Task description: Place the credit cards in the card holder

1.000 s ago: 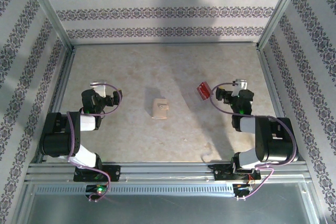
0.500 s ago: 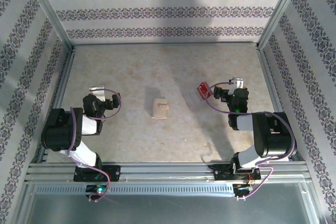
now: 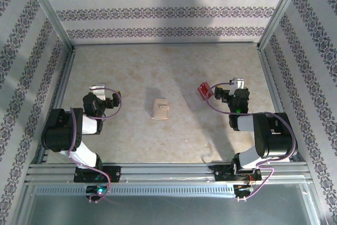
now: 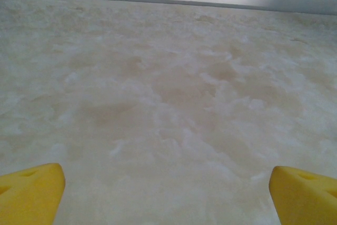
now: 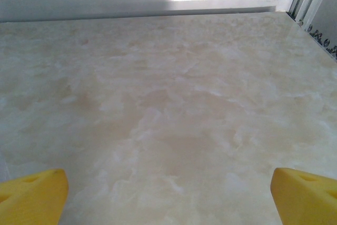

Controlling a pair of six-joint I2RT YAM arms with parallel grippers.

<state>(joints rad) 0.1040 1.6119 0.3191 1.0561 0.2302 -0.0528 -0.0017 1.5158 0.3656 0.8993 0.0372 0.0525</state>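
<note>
Two arms are seen from the top camera, the left arm (image 3: pixel 67 131) and the right arm (image 3: pixel 267 142), each folded back over its base at the near edge of the marbled table (image 3: pixel 168 61). One card holder (image 3: pixel 160 108) is found: a tan wallet lying flat near the middle of the table, between the two arms and touched by neither, with its small tab toward the right. The credit cards (image 3: pixel 204 90) are seen as one red patch with pale markings, lying on the table to the right of the card holder and well apart from it, just beside the front of the right arm's wrist. How many cards are stacked there cannot be told. In the left wrist view the left gripper (image 4: pixel 167 196) is shown spread wide, its two yellow fingers (image 4: pixel 30 191) set at the bottom corners with bare table between them and nothing pinched. In the right wrist view the right gripper (image 5: pixel 168 196) is likewise spread wide, its two yellow fingers (image 5: pixel 304 193) parted over bare table and nothing held. Three patterned walls (image 3: pixel 163 11) are counted around the table.
</note>
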